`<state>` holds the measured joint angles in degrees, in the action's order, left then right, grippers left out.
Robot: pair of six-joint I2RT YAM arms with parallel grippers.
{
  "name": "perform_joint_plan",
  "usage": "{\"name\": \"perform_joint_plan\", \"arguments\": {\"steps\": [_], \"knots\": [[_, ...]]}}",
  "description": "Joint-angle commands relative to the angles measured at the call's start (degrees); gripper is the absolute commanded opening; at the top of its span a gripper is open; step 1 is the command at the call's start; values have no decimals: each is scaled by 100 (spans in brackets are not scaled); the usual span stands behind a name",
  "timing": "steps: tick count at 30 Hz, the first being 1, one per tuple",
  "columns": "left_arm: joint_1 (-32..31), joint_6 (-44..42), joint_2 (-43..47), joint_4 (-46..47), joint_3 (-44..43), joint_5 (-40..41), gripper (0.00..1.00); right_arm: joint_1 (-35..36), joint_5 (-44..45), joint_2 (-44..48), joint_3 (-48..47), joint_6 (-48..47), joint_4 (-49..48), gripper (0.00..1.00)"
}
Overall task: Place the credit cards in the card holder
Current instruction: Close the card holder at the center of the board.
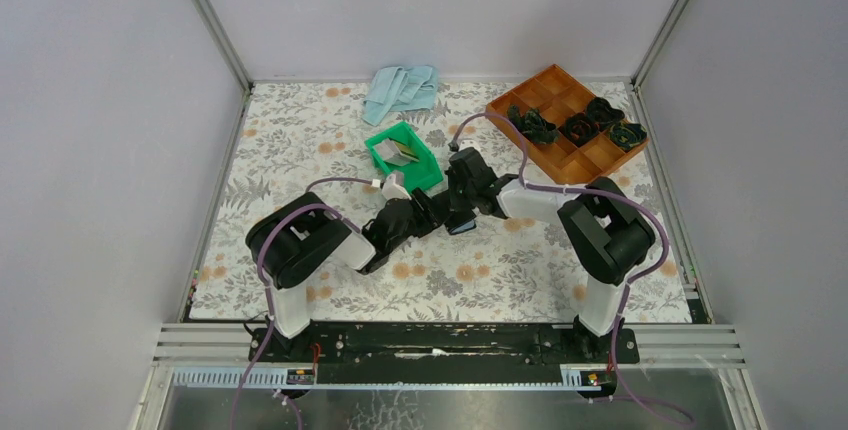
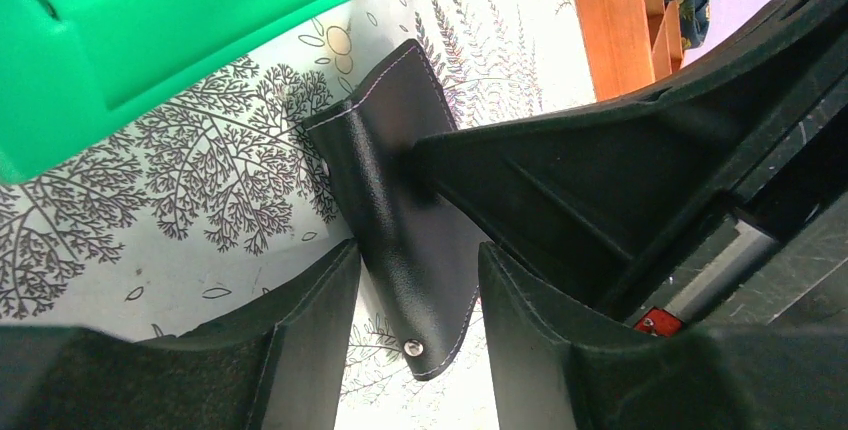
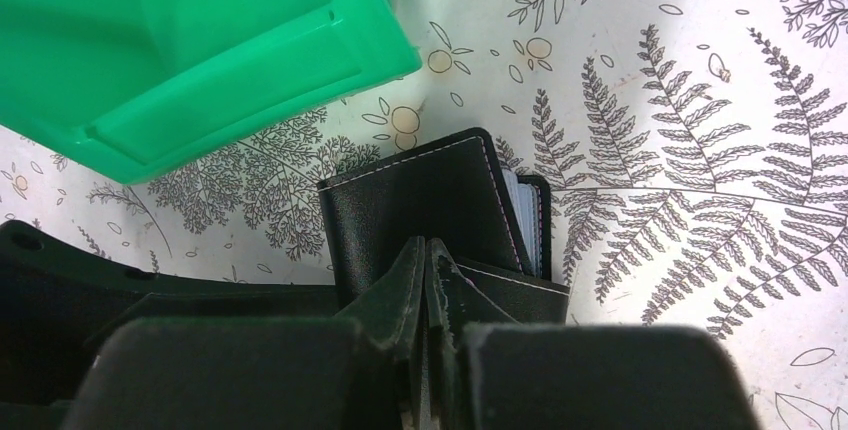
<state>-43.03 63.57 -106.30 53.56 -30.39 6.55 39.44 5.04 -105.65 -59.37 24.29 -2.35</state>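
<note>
holder [image 2: 400, 200]: black grained leather look; faint sheen; pale-stitched; metal stud [image 2: 413, 348] | bin [image 2: 150, 40]: smooth glossy green plastic | tray [image 2: 605, 10]: brown, wood-like, smooth | cloth [image 1: 400, 90]: pale blue fabric | table cover [image 3: 650, 130]: matt print

Black card holder [image 2: 400, 200] with pale stitching lies partly open at frame centre; pale cards [image 3: 513, 212] show edge-on inside.

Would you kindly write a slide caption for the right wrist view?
Closed right pincer touching the black card holder on the floral table, beside the green bin.
</note>
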Motion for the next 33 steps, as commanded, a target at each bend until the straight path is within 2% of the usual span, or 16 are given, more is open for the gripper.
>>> {"name": "perform_joint_plan", "arguments": {"steps": [1, 15, 26, 30, 33], "knots": [[-95, -90, 81, -92, -33, -174, 55, 134, -336, -575, 554, 116, 904, 5], [-84, -232, 511, -436, 83, -2, 57, 134, -108, 498, 418, -96, 680, 40], [-88, -548, 1296, -1275, 182, 339, 57, 134, -9, 1451, 281, -255, 478, 43], [-88, -672, 1373, -1431, 220, 388, 57, 132, 449, 1890, 487, -263, 450, 44], [-104, -737, 1278, -1619, 128, 341, 55, 125, 955, 2007, 628, -280, 591, 38]]}}
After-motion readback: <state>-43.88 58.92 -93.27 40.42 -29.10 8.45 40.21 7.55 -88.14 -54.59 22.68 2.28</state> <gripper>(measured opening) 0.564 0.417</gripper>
